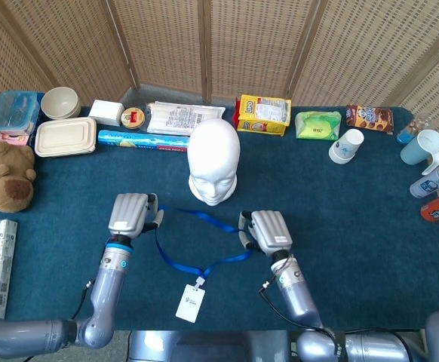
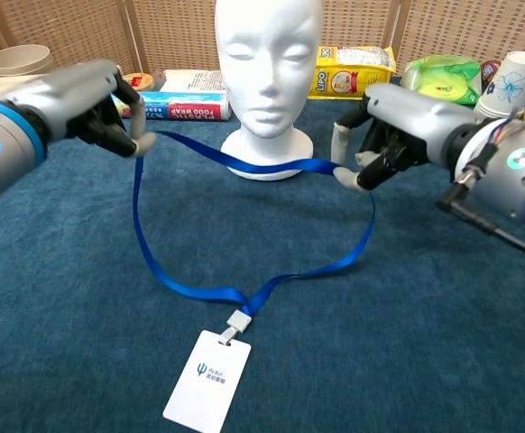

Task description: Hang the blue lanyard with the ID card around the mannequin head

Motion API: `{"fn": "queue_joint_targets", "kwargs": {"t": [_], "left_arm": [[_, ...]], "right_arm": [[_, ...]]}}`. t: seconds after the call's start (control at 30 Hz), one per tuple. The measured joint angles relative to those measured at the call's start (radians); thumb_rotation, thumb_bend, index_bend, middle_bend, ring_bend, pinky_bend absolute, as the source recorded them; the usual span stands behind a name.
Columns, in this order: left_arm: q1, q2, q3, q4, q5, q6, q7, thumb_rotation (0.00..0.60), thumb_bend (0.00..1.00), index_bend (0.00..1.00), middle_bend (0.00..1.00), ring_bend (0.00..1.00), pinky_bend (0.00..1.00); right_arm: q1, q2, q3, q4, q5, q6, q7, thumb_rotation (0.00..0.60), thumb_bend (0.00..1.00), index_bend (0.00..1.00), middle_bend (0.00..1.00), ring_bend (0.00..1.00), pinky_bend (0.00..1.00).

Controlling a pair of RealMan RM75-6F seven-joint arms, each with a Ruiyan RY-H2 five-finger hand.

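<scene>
Both hands grip: our left hand (image 2: 109,113) and right hand (image 2: 380,135) hold the blue lanyard (image 2: 244,167) slack before the mannequin head (image 2: 268,54) (ID card (image 2: 207,379) lies on the table (image 2: 425,343), near edge).

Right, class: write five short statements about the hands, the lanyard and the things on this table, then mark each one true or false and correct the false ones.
1. The blue lanyard is already around the mannequin head. False: its loop is held in front of the head's base, not over it.
2. Both hands hold the lanyard. True: the left hand and the right hand each pinch the strap.
3. The ID card hangs high in the air. False: it lies on the table, nearest the robot.
4. A brown teddy bear sits at the table's left edge. True.
5. The stack of paper cups lies left of the mannequin head. False: it is to the right.
</scene>
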Motion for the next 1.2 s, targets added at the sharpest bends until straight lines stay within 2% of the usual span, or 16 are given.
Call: {"fn": "queue_joint_targets", "kwargs": {"t": [0.37, 0.53, 0.87, 1.2], "left_arm": [[0.055, 0.131, 0.009, -0.166, 0.194, 0.098, -0.047, 0.551, 0.44, 0.67, 1.00, 1.00, 1.00], [0.067, 0.181, -0.010, -0.229, 0.213, 0.107, -0.064, 0.554, 0.44, 0.67, 1.00, 1.00, 1.00], [0.049, 0.290, -0.115, -0.329, 0.192, 0.076, -0.090, 0.559, 0.44, 0.67, 1.00, 1.00, 1.00], [-0.001, 0.334, -0.206, -0.359, 0.132, 0.054, -0.089, 0.566, 0.44, 0.67, 1.00, 1.00, 1.00]], "right_arm": [[-0.001, 0.141, 0.013, -0.186, -0.059, -0.042, 0.082, 0.600, 0.49, 0.65, 0.98, 1.00, 1.00], [-0.001, 0.196, 0.038, -0.242, -0.071, -0.060, 0.144, 0.600, 0.49, 0.65, 0.98, 1.00, 1.00], [-0.014, 0.341, 0.124, -0.336, -0.088, -0.055, 0.268, 0.600, 0.49, 0.65, 0.98, 1.00, 1.00], [0.012, 0.416, 0.197, -0.344, -0.025, -0.059, 0.326, 0.600, 0.49, 0.66, 0.98, 1.00, 1.00]]}}
